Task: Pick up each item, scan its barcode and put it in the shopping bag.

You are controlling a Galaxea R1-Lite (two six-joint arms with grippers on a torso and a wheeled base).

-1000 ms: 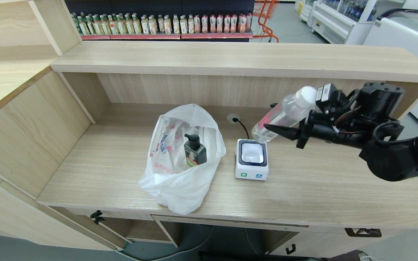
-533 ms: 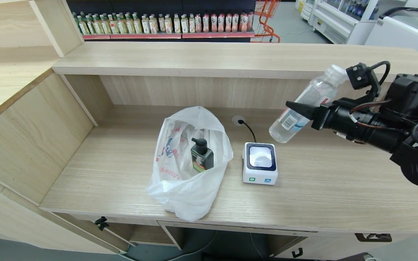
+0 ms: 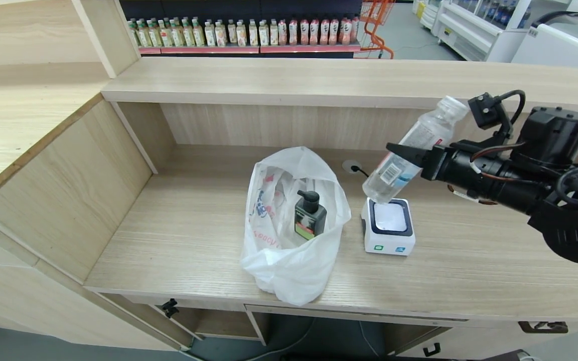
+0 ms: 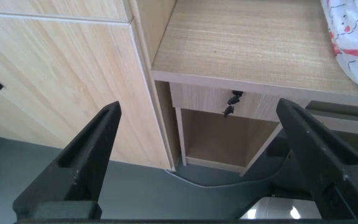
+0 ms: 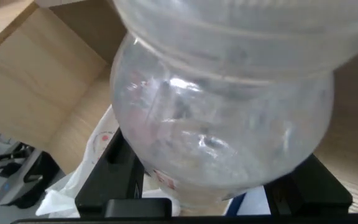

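Observation:
My right gripper point(image 3: 409, 154) is shut on a clear water bottle point(image 3: 409, 150), held tilted with its base just above the white barcode scanner point(image 3: 389, 226) and its white cap up to the right. The bottle's barcode label faces me. In the right wrist view the water bottle point(image 5: 222, 118) sits between the black fingers point(image 5: 114, 174). A white shopping bag point(image 3: 294, 220) stands open left of the scanner with a dark pump bottle point(image 3: 310, 216) inside. My left gripper point(image 4: 197, 162) is open out past the counter's front edge, holding nothing.
The wooden counter point(image 3: 469, 265) has bare room right of the scanner and left of the bag. A raised ledge point(image 3: 319, 80) runs along the back, a wooden side wall point(image 3: 68, 190) on the left. The scanner's cable goes to a hole point(image 3: 351, 166) behind it.
The head camera shifted, so the scene slid right. My right gripper carried the bottle left, from right of the scanner to directly above it.

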